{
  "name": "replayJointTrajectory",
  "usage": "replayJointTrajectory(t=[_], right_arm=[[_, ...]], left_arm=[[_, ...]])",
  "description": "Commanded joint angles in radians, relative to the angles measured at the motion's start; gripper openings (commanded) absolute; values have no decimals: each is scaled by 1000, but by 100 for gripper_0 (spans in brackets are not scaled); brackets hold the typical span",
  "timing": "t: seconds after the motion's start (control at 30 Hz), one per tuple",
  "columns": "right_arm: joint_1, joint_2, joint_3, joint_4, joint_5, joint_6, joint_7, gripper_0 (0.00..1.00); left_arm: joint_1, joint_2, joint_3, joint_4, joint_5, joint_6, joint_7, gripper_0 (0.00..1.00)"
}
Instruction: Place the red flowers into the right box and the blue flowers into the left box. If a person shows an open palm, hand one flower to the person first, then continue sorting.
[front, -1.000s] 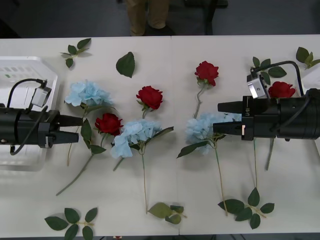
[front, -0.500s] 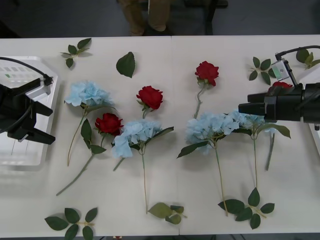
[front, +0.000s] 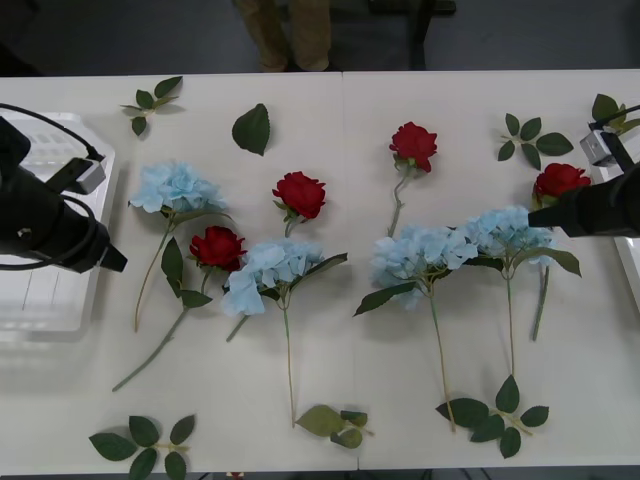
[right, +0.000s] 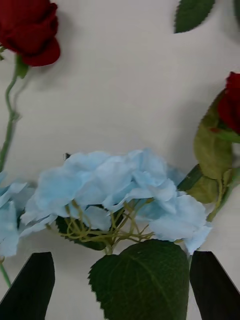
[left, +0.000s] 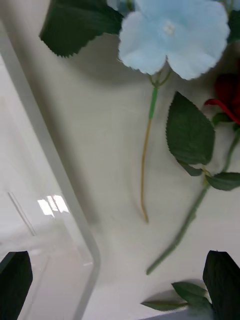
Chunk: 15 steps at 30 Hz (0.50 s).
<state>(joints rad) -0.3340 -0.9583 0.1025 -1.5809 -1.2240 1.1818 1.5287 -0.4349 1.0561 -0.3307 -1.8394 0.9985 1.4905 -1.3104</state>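
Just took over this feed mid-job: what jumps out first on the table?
Pale blue flowers and red flowers lie scattered across the white table, none boxed yet. The left gripper, fingers open, hangs over the left box rim; the open right gripper faces the rightmost blue cluster.

Both arms have drawn back outward from the middle of the table. The left pincer (front: 112, 262) has swung back over the left box (front: 60, 135), and the right pincer (front: 535, 214) has retreated toward the right edge, uncovering a blue flower (front: 507, 231) and seemingly a red rose (front: 560, 181) it earlier hid.
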Motion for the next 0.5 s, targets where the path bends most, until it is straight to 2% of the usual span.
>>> replayJointTrajectory(t=[0.03, 0.23, 0.5], right_arm=[[-151, 122, -20, 79, 147, 61, -74, 78], [-235, 234, -44, 228, 345, 62, -88, 78], [-224, 234, -70, 297, 495, 107, -87, 78]], left_arm=[[-130, -94, -171, 32, -219, -13, 180, 100], [-197, -188, -278, 204, -271, -153, 257, 100], [-219, -265, -284, 319, -322, -214, 238, 100]])
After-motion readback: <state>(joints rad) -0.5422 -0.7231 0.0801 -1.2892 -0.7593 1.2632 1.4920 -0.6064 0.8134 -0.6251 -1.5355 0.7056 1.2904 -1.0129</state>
